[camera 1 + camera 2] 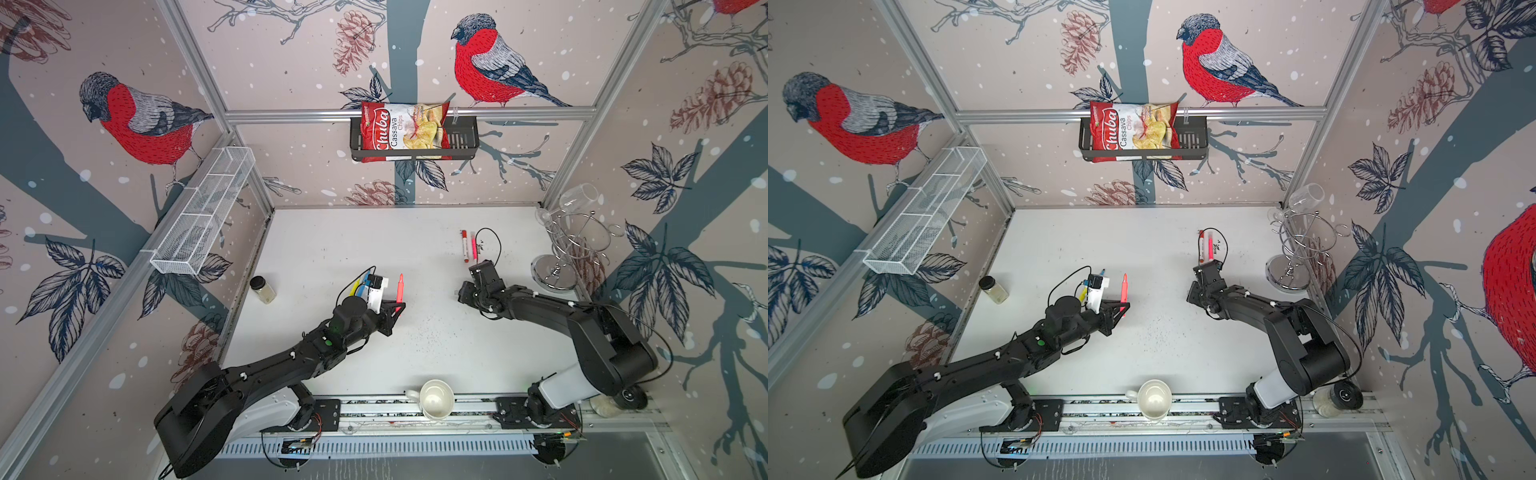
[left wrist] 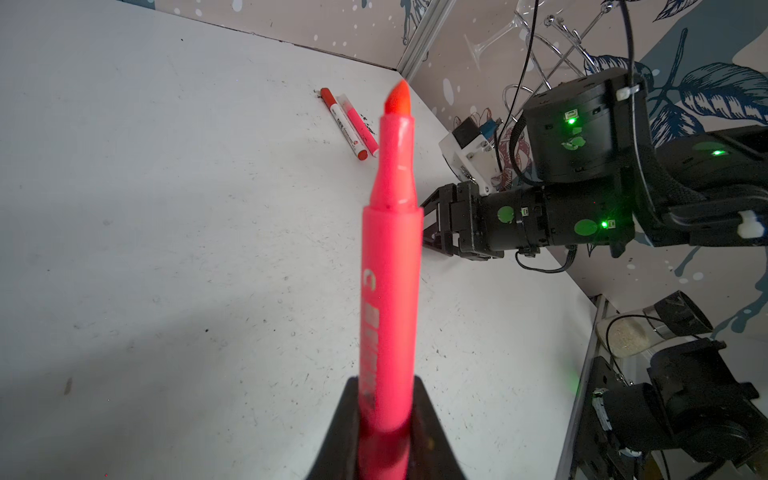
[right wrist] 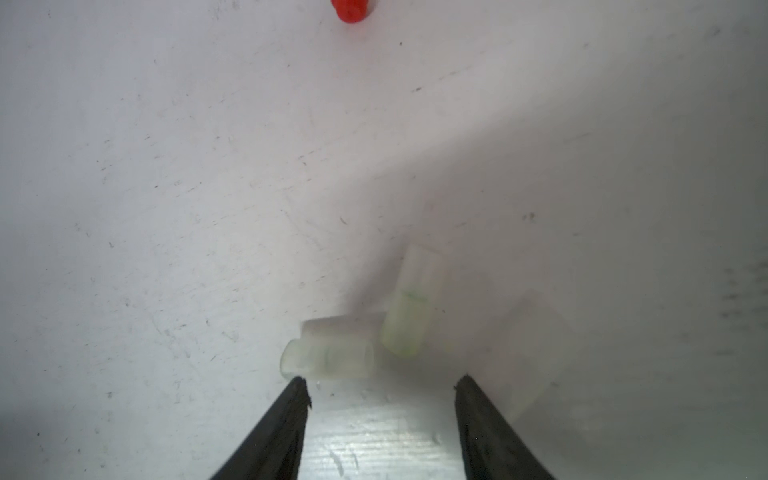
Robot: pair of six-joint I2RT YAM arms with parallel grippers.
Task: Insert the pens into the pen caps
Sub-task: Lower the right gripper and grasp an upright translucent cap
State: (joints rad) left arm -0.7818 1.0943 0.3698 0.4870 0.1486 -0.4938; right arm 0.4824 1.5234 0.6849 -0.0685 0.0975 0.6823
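Observation:
My left gripper [image 1: 397, 308] [image 1: 1121, 307] [image 2: 384, 419] is shut on the tail of a pink-red pen [image 1: 400, 287] [image 1: 1124, 286] [image 2: 390, 257]. The pen's bare pointed tip faces the back wall. My right gripper [image 1: 462, 293] [image 1: 1192, 296] [image 3: 382, 384] hangs low over the table to the right. Its jaws stand apart with nothing in the gap. Two translucent pen caps [image 3: 328, 357] [image 3: 409, 303] lie on the table just beyond its tips. A white red-ended pen [image 1: 464, 245] [image 2: 343, 122] and a pink pen [image 1: 472, 247] [image 2: 362, 129] lie together farther back.
A small jar [image 1: 262, 289] stands at the left edge of the table. A white mug [image 1: 435, 400] sits on the front rail, and a chrome glass rack [image 1: 565, 249] stands at the back right. A chips bag [image 1: 405, 126] fills the black wall basket. A white mesh basket [image 1: 203, 212] hangs on the left wall.

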